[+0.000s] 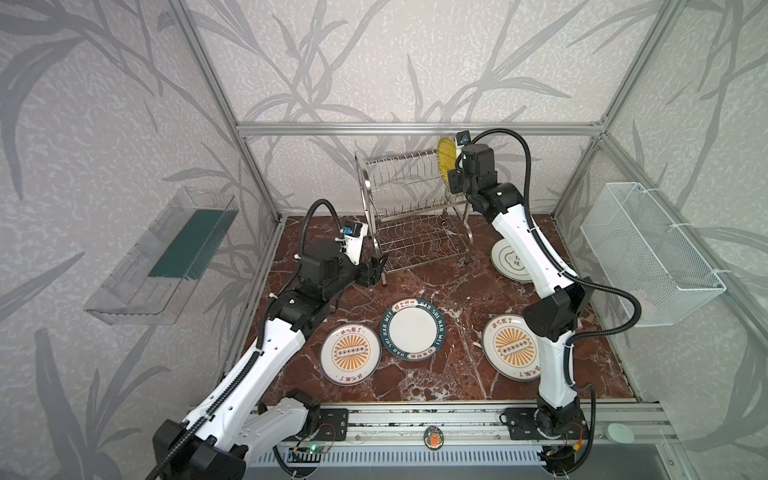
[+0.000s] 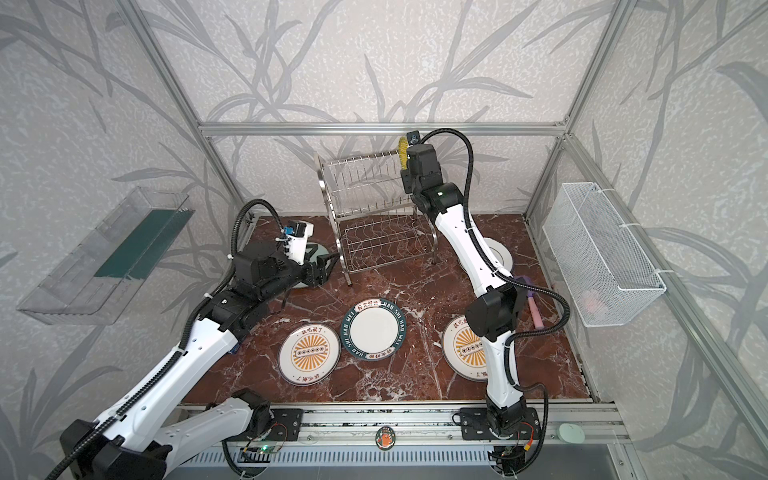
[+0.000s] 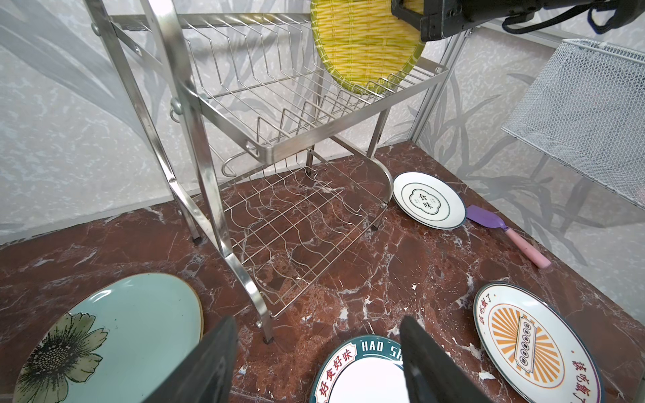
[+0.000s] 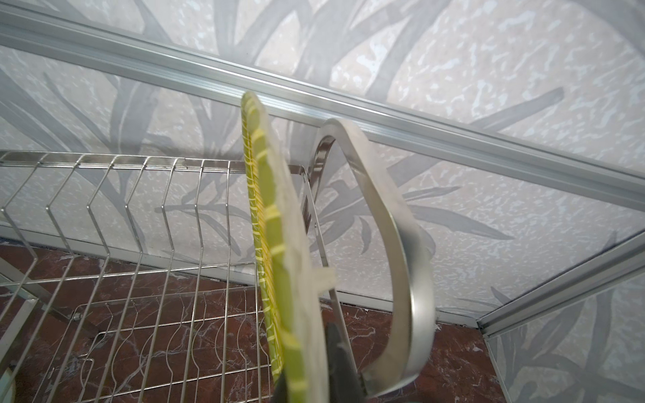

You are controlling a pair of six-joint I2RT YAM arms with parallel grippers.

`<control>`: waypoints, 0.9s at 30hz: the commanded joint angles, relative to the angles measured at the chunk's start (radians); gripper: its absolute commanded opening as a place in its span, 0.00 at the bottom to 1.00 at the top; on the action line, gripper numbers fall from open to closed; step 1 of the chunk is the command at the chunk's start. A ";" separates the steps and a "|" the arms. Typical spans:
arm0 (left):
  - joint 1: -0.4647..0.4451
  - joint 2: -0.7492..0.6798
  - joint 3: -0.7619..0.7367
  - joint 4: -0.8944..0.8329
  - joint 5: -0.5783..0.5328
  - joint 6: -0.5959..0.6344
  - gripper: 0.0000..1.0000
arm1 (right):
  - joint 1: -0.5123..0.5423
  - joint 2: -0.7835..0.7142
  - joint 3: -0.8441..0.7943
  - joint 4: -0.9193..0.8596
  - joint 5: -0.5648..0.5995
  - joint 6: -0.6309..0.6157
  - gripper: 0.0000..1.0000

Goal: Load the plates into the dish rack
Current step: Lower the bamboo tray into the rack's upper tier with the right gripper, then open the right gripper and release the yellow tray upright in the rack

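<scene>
1. The left gripper [image 3: 317, 335] hovers high over the marble table [image 1: 449, 386] in front of the dish rack's left leg, jaws apart and empty. The celadon flower plate [image 3: 115, 335] lies flat just beside it.
2. An orange sunburst plate [image 1: 350, 353] and the green-rimmed plate [image 1: 412, 329] lie flat at centre front, touching.
3. The dish rack [image 1: 409, 199] stands at the back, with nothing yet resting in its other slots.
4. The right gripper [image 1: 453, 166] is clamped on the rim of the yellow ribbed plate [image 1: 445, 162]. The plate stands on edge, nearly upright, over the top tier's right end. Its face runs parallel to the prongs, so a straight descent should seat it. Whether its lower rim already rests on the wires is unclear.
5. The motif plate [image 1: 509, 259] and the second sunburst plate [image 1: 510, 347] lie flat on the right, nearer the right arm.
</scene>
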 commanded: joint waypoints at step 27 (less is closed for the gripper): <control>0.003 -0.013 -0.037 0.062 -0.005 0.016 0.71 | -0.020 0.099 0.175 -0.152 -0.026 0.084 0.30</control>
